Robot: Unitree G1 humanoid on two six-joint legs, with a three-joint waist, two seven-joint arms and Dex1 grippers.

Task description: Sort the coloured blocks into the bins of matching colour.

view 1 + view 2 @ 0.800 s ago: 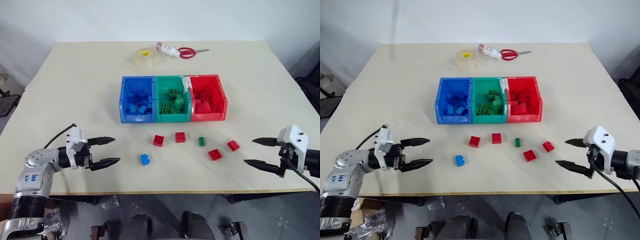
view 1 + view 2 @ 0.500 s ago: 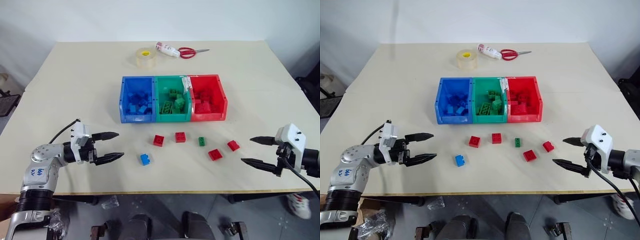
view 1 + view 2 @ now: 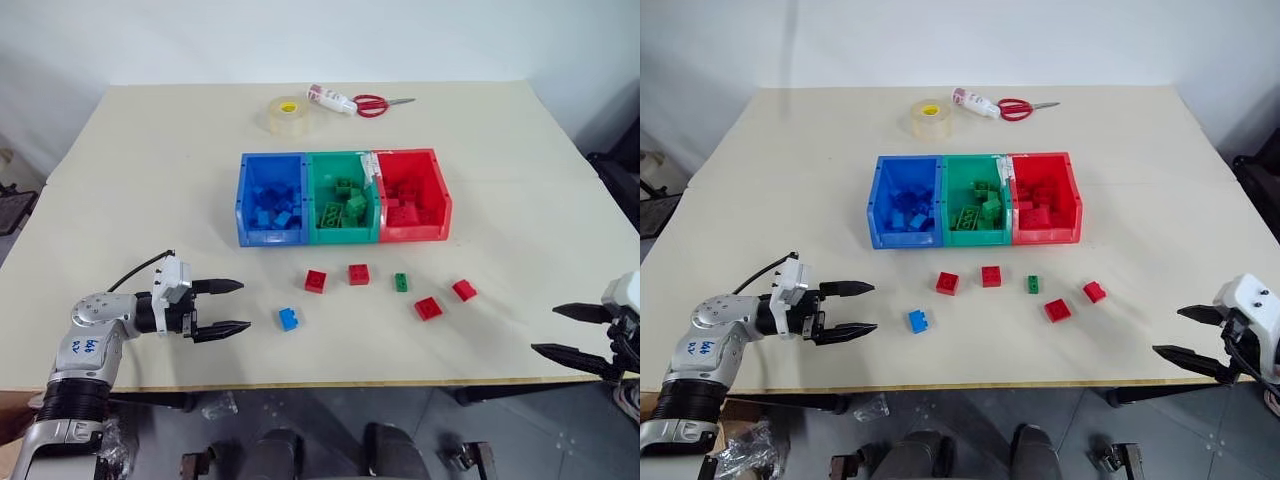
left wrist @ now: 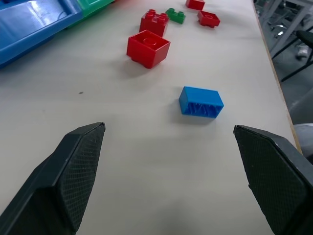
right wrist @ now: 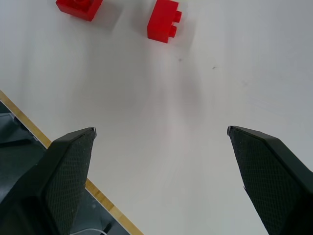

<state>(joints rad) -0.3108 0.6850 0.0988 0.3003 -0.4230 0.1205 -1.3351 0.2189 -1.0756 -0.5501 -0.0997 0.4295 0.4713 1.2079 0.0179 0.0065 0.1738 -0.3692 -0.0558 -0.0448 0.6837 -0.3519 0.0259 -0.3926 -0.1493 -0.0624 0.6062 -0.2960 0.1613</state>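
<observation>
With its two black fingers spread wide and nothing between them, the left gripper [image 3: 228, 307] sits level with the blue block [image 3: 289, 319], which lies in front of the blue bin [image 3: 270, 237], just left of the red blocks. Best to slide straight in, straddle it squarely, then close. The right gripper [image 3: 574, 333], also gaping empty, hangs well right of the bins.

Bare table [image 3: 150, 210] between left gripper [image 3: 232, 306] and blue block [image 3: 289, 319]; bins [image 3: 343, 236] well beyond
</observation>
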